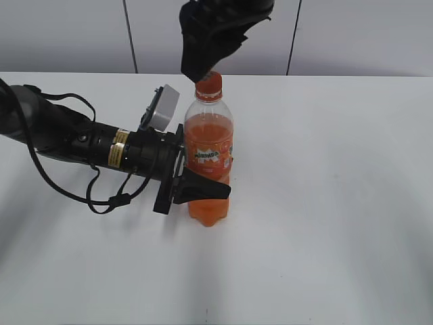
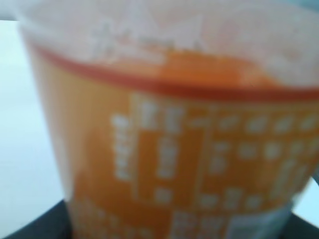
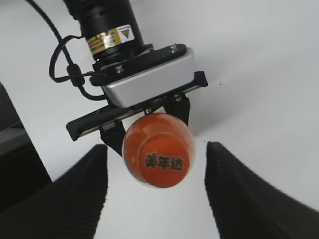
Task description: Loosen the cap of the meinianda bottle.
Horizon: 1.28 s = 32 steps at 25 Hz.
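Blurred meinianda bottle (image 2: 174,149) fills the left wrist view, edges cropped.

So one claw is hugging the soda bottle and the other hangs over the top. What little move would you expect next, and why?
Probably the right gripper closes on the cap. Its fingers stand open on either side of the cap with clear gaps, so nothing can turn it yet. The left gripper already clamps the meinianda bottle upright on the table, so the bottle looks braced for a twist.
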Motion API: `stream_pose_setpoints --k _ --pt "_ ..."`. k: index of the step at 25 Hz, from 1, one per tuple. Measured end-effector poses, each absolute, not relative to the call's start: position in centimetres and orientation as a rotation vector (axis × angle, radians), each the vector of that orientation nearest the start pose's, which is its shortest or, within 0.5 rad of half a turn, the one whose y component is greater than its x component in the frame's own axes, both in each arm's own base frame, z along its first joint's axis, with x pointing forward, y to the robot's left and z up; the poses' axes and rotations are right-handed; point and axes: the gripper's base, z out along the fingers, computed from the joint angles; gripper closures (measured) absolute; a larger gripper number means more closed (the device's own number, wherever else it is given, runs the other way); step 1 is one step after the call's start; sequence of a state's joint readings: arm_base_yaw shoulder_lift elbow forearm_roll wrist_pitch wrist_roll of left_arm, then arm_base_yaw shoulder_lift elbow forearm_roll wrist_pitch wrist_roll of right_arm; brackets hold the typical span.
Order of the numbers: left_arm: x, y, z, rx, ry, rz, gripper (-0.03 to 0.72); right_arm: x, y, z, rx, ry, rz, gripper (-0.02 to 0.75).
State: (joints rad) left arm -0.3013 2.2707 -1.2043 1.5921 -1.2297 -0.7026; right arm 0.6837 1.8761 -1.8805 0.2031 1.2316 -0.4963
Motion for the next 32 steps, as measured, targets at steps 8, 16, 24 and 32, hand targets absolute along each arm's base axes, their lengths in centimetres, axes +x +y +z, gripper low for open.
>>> stream_pose_setpoints --k 8,16,24,32 --pt "34.2 -19.6 9.2 1.481 1.421 -1.183 0.276 30.4 26.8 34.7 -0.968 2.573 0.433 0.229" --pt "34.2 -19.6 9.2 1.480 1.422 -1.183 0.276 30.5 26.8 34.7 -0.595 2.720 0.499 0.226" --pt "34.2 -19.6 9.2 1.477 1.423 -1.183 0.276 31.0 27.3 33.4 -0.512 2.781 0.504 0.225" --pt "34.3 -19.6 9.2 1.474 1.425 -1.184 0.276 31.2 27.4 32.9 -0.506 2.791 0.491 0.225"
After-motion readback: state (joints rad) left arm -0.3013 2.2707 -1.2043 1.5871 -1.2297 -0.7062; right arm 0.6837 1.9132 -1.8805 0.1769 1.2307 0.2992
